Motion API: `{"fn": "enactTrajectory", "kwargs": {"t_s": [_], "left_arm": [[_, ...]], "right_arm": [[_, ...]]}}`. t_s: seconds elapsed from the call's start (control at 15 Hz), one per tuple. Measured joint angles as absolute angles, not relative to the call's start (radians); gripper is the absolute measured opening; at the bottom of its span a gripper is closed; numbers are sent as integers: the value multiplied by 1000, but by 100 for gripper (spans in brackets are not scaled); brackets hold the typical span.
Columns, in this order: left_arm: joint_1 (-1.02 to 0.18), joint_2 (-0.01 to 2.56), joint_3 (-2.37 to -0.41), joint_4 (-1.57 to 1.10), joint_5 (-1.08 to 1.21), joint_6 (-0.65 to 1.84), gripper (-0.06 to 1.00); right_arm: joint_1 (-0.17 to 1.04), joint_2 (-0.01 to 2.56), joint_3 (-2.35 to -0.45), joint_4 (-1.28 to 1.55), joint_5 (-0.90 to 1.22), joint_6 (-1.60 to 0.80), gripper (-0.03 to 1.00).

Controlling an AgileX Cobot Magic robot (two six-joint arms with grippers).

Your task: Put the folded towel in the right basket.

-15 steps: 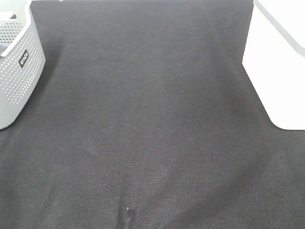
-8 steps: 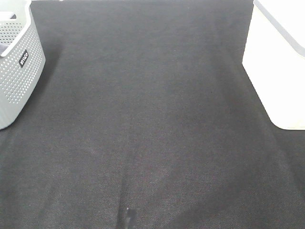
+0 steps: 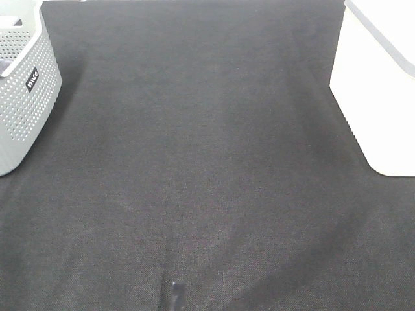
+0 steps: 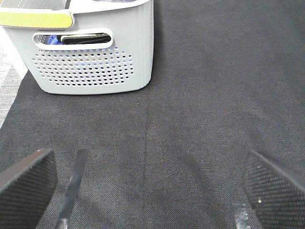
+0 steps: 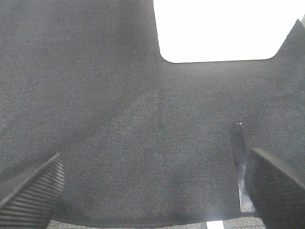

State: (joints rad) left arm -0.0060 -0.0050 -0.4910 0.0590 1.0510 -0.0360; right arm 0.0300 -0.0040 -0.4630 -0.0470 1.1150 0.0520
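Note:
No folded towel shows on the dark cloth. The white right basket (image 3: 382, 84) stands at the right edge of the exterior view and also shows in the right wrist view (image 5: 219, 28). The grey perforated left basket (image 3: 23, 97) stands at the left edge. In the left wrist view (image 4: 95, 52) dark and blue items show through its handle hole; I cannot tell what they are. My left gripper (image 4: 150, 191) is open and empty over the cloth, facing the grey basket. My right gripper (image 5: 152, 191) is open and empty, facing the white basket. Neither gripper shows in the exterior view.
A dark cloth (image 3: 207, 162) covers the table between the two baskets. A short strip of tape (image 3: 175, 295) lies near the front edge. The grey basket has a yellow-green rim piece (image 4: 35, 19).

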Motion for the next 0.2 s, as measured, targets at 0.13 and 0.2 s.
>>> {"fn": "enactTrajectory", "kwargs": {"t_s": [0.13,0.2], "left_arm": [[-6,-5,-491,59,1051,-36,99],[-6,-5,-491,59,1051,-36,99]], "right_arm": [[30,-4,-463,-47,1115,52,97],[30,-4,-463,-47,1115,52,97]]}}
